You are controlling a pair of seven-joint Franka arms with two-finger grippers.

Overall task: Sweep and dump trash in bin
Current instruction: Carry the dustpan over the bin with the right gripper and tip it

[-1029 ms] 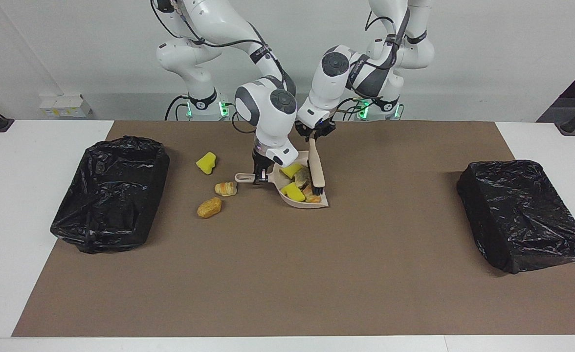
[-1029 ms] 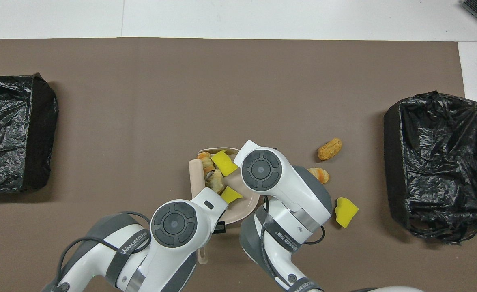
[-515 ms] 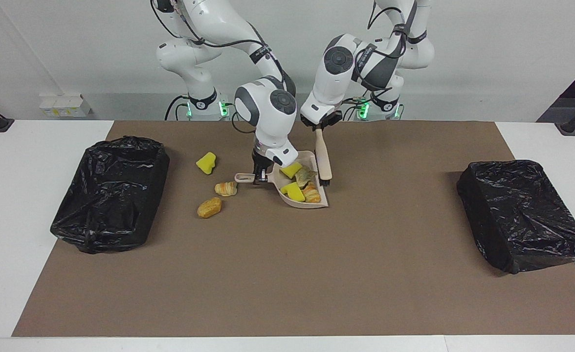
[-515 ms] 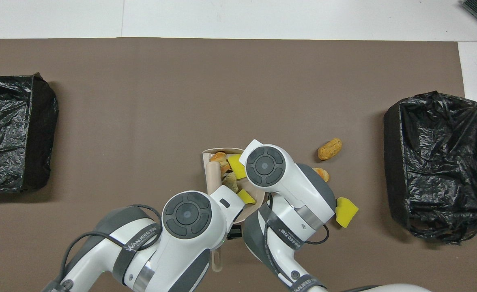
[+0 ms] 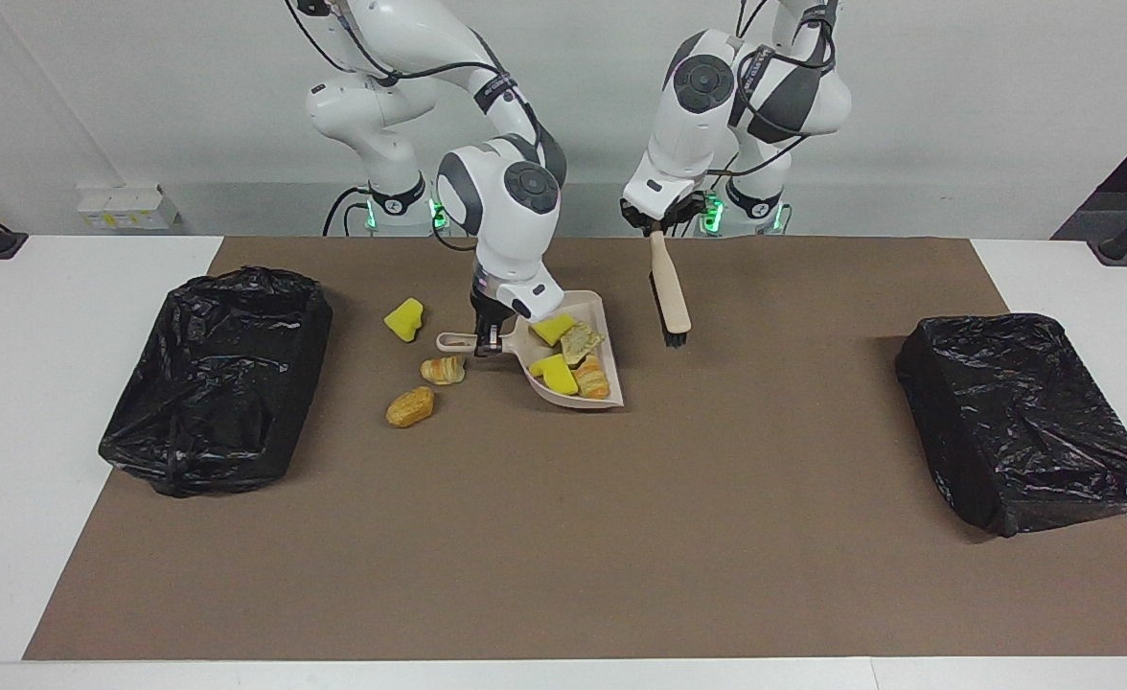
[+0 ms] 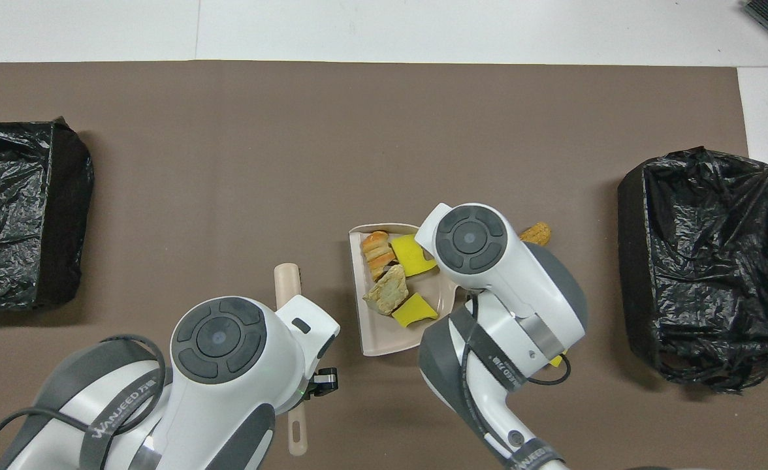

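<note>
The right gripper is clamping the dustpan handle, four trash pieces lying in the pan; the left gripper is gripping the brush.

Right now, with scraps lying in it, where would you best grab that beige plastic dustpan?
Grip the beige plastic dustpan by its thin handle, coming down from above. The handle sticks out flat toward the right arm's end of the table, clear of the walled scoop, so fingers can close across it while the pan stays level and its four trash pieces stay in. The right gripper holds it that way.
</note>
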